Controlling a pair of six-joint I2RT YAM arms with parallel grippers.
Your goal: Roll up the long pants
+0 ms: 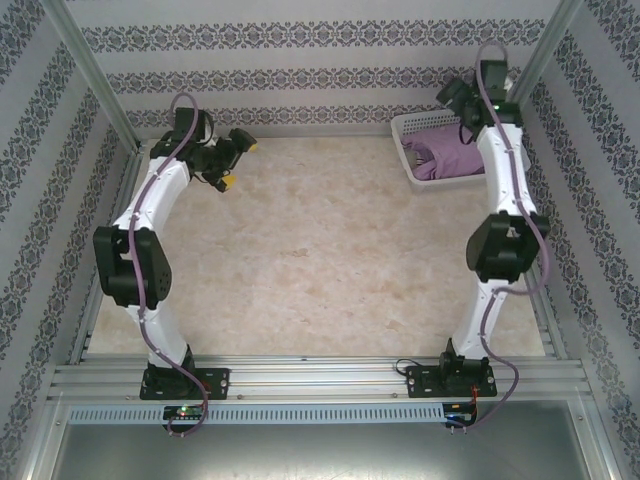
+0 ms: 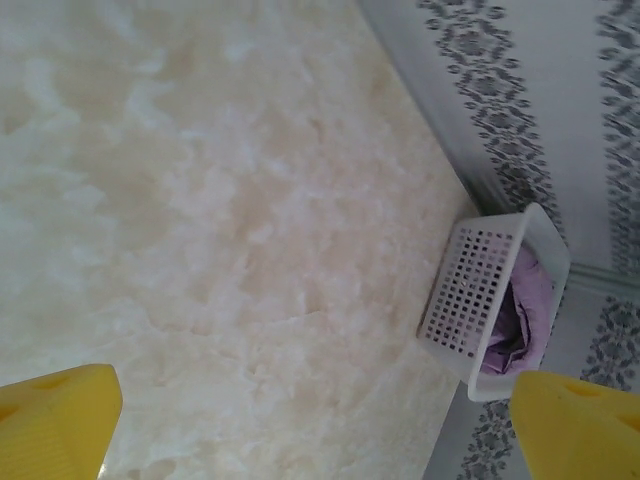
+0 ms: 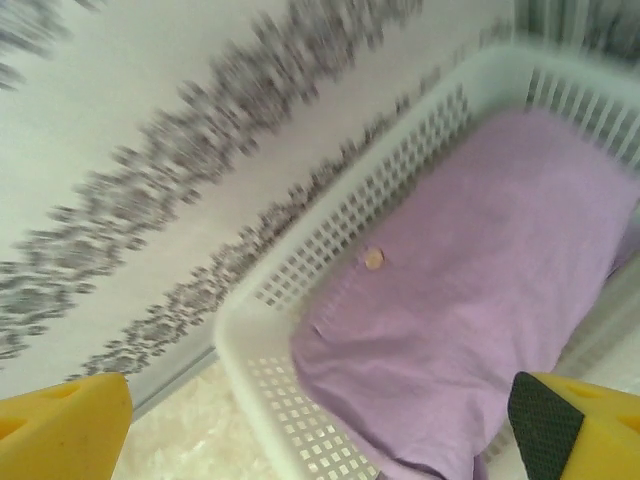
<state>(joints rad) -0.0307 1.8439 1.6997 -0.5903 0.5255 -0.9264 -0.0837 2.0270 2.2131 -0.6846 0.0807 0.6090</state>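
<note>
**Pants wait bundled in the basket, right arm poised above them**

The light purple soft-fabric long pants (image 3: 470, 260) lie crumpled inside the white mesh plastic basket (image 3: 245, 335), which sits on the pale marbled tabletop (image 1: 320, 260) at its far right corner, close against the patterned wall (image 1: 300, 40). One small round button (image 3: 374, 258) shows on the fabric near the basket's wall-side rim. Since the garment is stuffed into a container, nothing can be rolled yet; my judgement is that the step in hand is getting the pants out and spread flat on the open tabletop.

That explains the right arm's reach to that corner. The right fingers (image 3: 60, 430), yellow and one with a dark pad, are spread wide with nothing between them and hang above the basket, looking down on the fabric. The wide stance suits a downward pinch on a thick fold of cloth.

The left fingers (image 2: 55, 420), also yellow, stand equally wide apart and hold nothing. They hover over bare tabletop on the far left, well apart from the basket, probably kept out of the way until the cloth needs a second hold.

A likely snag: the fabric may drag the light basket along as it lifts.
</note>
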